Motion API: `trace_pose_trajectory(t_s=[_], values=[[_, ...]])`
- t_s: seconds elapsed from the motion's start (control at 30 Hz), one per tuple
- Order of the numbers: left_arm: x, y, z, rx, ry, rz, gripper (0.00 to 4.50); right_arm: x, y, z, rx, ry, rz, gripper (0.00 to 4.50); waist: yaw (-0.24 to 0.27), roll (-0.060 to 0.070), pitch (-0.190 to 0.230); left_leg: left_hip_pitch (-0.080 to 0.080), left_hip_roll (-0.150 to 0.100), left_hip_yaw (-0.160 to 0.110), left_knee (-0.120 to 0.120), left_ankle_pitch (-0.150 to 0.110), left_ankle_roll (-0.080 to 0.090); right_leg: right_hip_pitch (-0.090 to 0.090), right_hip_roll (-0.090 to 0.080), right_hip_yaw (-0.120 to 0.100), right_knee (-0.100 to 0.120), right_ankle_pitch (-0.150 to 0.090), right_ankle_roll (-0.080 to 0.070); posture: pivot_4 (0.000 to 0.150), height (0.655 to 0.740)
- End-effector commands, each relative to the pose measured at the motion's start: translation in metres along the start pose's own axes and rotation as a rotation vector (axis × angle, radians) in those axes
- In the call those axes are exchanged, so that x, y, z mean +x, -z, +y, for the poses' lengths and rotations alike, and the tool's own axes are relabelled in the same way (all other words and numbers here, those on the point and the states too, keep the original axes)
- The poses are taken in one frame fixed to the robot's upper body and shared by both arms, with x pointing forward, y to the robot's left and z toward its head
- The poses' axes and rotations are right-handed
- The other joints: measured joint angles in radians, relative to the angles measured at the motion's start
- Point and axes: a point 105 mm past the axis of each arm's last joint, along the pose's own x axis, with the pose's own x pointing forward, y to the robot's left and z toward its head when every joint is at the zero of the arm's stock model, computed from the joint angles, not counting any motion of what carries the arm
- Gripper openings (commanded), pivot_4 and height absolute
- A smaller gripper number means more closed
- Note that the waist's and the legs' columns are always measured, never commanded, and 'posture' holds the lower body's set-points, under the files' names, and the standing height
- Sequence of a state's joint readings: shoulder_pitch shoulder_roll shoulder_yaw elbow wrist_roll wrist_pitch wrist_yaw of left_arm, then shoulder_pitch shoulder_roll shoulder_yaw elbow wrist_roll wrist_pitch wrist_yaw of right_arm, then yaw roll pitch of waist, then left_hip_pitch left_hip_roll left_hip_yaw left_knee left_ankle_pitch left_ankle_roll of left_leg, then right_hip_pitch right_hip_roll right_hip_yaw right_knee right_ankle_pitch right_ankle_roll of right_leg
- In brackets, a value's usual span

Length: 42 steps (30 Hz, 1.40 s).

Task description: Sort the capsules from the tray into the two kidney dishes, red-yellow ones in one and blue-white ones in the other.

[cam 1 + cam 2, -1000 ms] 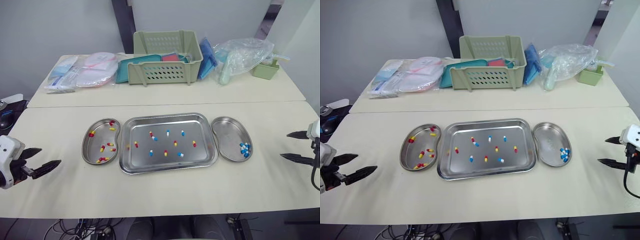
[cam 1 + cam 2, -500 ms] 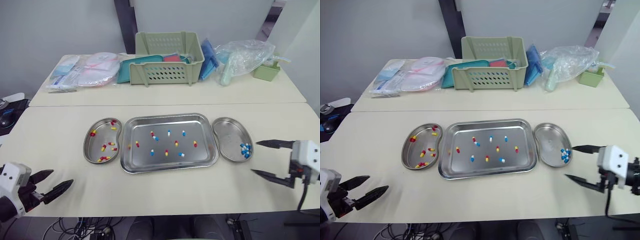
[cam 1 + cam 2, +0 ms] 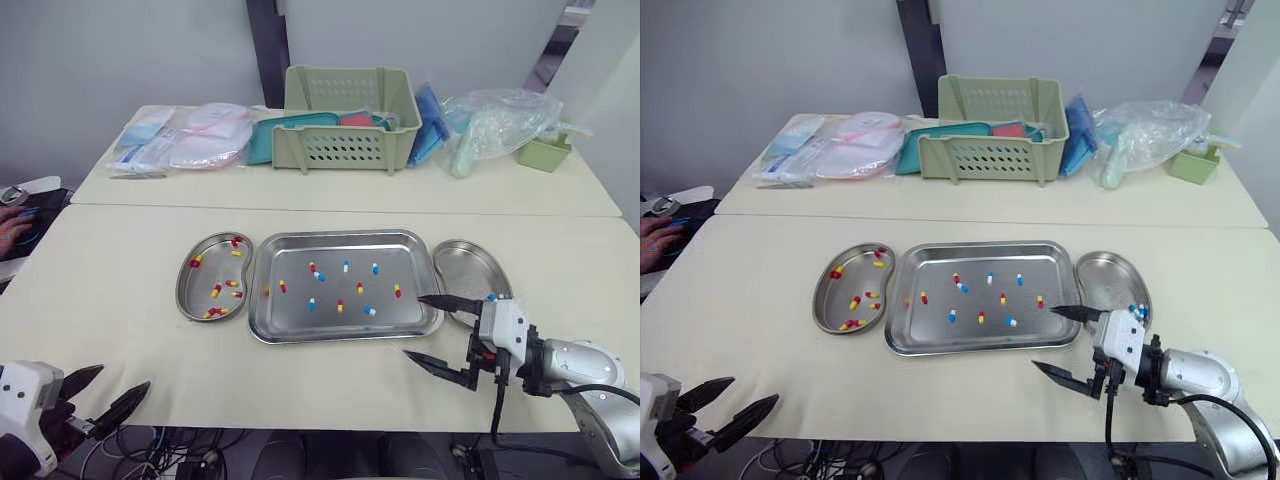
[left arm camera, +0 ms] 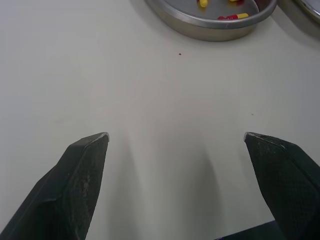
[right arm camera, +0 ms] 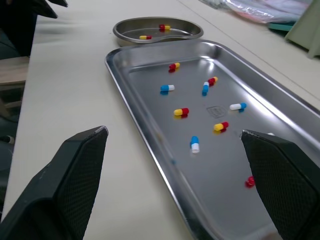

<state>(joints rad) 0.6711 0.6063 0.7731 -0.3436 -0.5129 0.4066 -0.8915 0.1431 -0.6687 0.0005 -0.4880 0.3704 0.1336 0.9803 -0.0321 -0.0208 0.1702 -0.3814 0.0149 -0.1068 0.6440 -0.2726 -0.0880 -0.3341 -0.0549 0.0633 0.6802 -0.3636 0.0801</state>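
Note:
The steel tray (image 3: 340,235) holds several red-yellow and blue-white capsules (image 5: 181,112). The kidney dish (image 3: 183,290) on its left contains red-yellow capsules (image 3: 216,290). In the kidney dish (image 3: 460,270) on its right, blue-white capsules (image 3: 491,296) peek out behind my right arm. My right gripper (image 3: 413,326) is open and empty, low over the table at the tray's front right corner, pointing along the tray. My left gripper (image 3: 124,375) is open and empty at the table's front left edge, well short of the left dish (image 4: 215,20).
On the rear table stand a green basket (image 3: 345,115), packets (image 3: 185,140) to its left, and a plastic bag (image 3: 500,115) and small green container (image 3: 545,152) to its right. A person's hand (image 3: 10,225) shows at the far left.
My right gripper has swung in from right of the right dish to the tray's front right corner. My left gripper has dropped back toward the front edge. The camera view has shifted.

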Motion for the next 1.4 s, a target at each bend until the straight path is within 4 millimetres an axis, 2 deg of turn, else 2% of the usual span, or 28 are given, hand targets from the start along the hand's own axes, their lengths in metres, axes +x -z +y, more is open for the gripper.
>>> trace_pose_trajectory(t_s=[0.03, 0.13, 0.23, 0.4, 0.5, 0.63, 0.83, 0.93, 1.1, 1.23, 1.4], values=[[-0.009, -0.012, 0.004, 0.039, -0.025, -0.039, 4.50, 0.005, -0.003, 0.008, -0.025, -0.041, -0.024, 4.48, 0.000, 0.000, 0.000, 0.000, 0.000, 0.000, 0.000, 0.000, 0.000, 0.000, 0.000, 0.000, 0.000, 0.000, 0.000, 0.150, 0.7400], [-0.009, -0.017, 0.003, 0.060, -0.017, -0.050, 4.50, 0.008, -0.003, 0.011, -0.027, -0.042, -0.030, 4.48, 0.000, 0.000, 0.000, 0.000, 0.000, 0.000, 0.000, 0.000, 0.000, 0.000, 0.000, 0.000, 0.000, 0.000, 0.000, 0.150, 0.7400], [-0.001, -0.025, -0.004, 0.136, 0.039, -0.061, 4.50, 0.012, -0.005, 0.012, -0.036, -0.033, -0.047, 4.48, 0.000, -0.001, 0.000, 0.000, 0.000, 0.000, 0.000, 0.000, 0.000, 0.000, 0.000, 0.000, 0.000, 0.000, 0.000, 0.150, 0.7400], [0.022, -0.057, -0.021, 0.244, 0.169, -0.133, 4.50, 0.014, -0.005, 0.013, -0.040, -0.031, -0.050, 4.48, 0.004, -0.001, -0.001, 0.000, 0.000, -0.001, 0.000, 0.000, 0.000, 0.001, 0.000, -0.001, 0.000, 0.000, 0.000, 0.150, 0.7400], [0.037, -0.070, -0.040, 0.365, 0.336, -0.108, 4.50, 0.016, -0.006, 0.014, -0.037, -0.039, -0.055, 4.48, 0.001, -0.001, -0.001, 0.000, 0.000, -0.001, 0.000, 0.000, 0.000, 0.001, 0.000, -0.001, 0.000, 0.000, 0.000, 0.150, 0.7400], [0.060, -0.092, -0.047, 0.443, 0.458, -0.090, 4.50, 0.018, -0.006, 0.013, -0.026, -0.035, -0.062, 4.48, 0.000, 0.000, 0.000, 0.000, 0.000, -0.001, 0.000, 0.000, 0.000, 0.000, 0.001, -0.001, 0.001, 0.000, 0.000, 0.150, 0.7400], [0.089, -0.112, -0.064, 0.534, 0.603, -0.079, 4.50, 0.019, 0.001, 0.018, -0.010, -0.030, -0.063, 4.48, -0.002, 0.001, 0.000, 0.000, -0.001, -0.001, -0.001, 0.000, 0.000, -0.001, 0.001, -0.001, 0.000, 0.000, 0.000, 0.150, 0.7400], [0.107, -0.123, -0.070, 0.558, 0.627, -0.105, 3.90, 0.020, 0.005, 0.022, -0.004, -0.027, -0.065, 4.50, -0.001, 0.001, 0.001, 0.000, -0.001, -0.001, 0.000, 0.000, 0.000, -0.001, 0.001, -0.001, 0.001, 0.000, 0.000, 0.150, 0.7400], [0.126, -0.129, -0.076, 0.592, 0.644, -0.089, 2.29, 0.020, 0.007, 0.025, 0.004, -0.015, -0.070, 4.50, -0.008, 0.001, 0.001, 0.000, -0.001, -0.001, 0.000, 0.000, 0.000, -0.001, 0.001, 0.000, 0.001, 0.000, 0.000, 0.150, 0.7400], [0.147, -0.135, -0.085, 0.661, 0.642, -0.060, 2.29, 0.019, 0.010, 0.030, 0.014, -0.004, -0.069, 4.50, -0.003, 0.001, 0.001, -0.001, -0.001, -0.002, 0.000, 0.000, 0.000, -0.001, 0.001, -0.001, 0.001, 0.000, 0.000, 0.150, 0.7400], [0.159, -0.143, -0.094, 0.700, 0.661, -0.038, 2.29, 0.022, 0.009, 0.032, 0.016, -0.001, -0.075, 4.50, 0.000, 0.001, 0.001, -0.001, -0.001, -0.002, 0.001, 0.000, 0.000, -0.001, 0.001, -0.001, 0.001, 0.000, 0.000, 0.150, 0.7400]])
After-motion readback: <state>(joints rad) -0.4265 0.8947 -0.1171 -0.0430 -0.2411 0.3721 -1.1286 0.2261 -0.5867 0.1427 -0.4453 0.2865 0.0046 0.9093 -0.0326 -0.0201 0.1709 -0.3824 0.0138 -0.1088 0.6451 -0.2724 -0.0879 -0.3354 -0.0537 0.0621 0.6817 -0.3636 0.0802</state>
